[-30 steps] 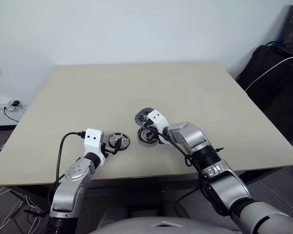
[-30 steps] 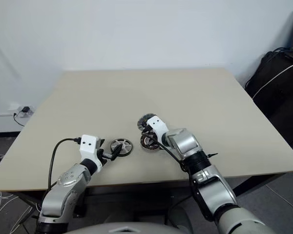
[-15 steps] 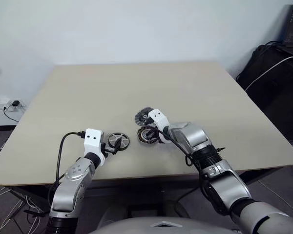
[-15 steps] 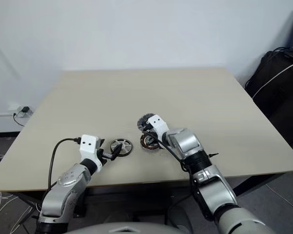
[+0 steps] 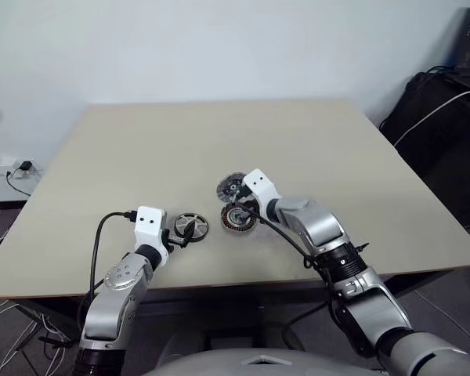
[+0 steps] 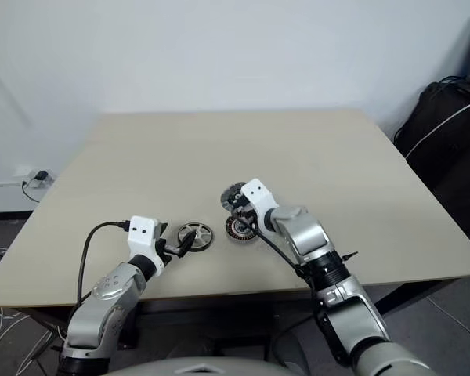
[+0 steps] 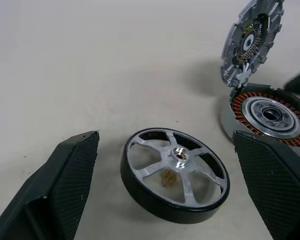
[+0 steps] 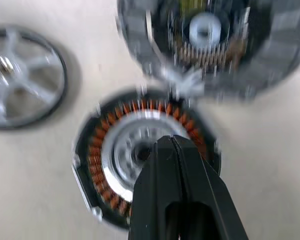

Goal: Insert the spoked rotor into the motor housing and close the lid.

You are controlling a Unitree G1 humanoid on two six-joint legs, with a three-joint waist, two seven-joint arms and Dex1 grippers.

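1. The spoked rotor (image 7: pixel 175 175) lies flat on the table (image 5: pixel 141 149), between the spread fingers of the left gripper (image 7: pixel 167 187), which stands wide open and holds nothing.
2. The motor housing (image 7: pixel 267 117) lies just to the right of the rotor, copper windings facing up (its central hole is partly obstructed from above), and the lid (image 7: pixel 250 42) stands tilted open at its far edge, seemingly joined to it.
3. The right gripper (image 8: pixel 172 145) hovers over the housing with its fingers pressed shut and empty, its tip over the central bore.
4. The step in hand appears to be picking up the rotor, so the left gripper should close across the dark rim, not the spokes, to keep the wheel level.
5. The rotor should then be carried over the housing with its hub lined up on the bore and lowered straight, since a tilt could jam it against the windings.
6. The right gripper would do well to clear the bore first, perhaps steadying the housing's edge, and leave the raised lid untouched until the rotor is seated.
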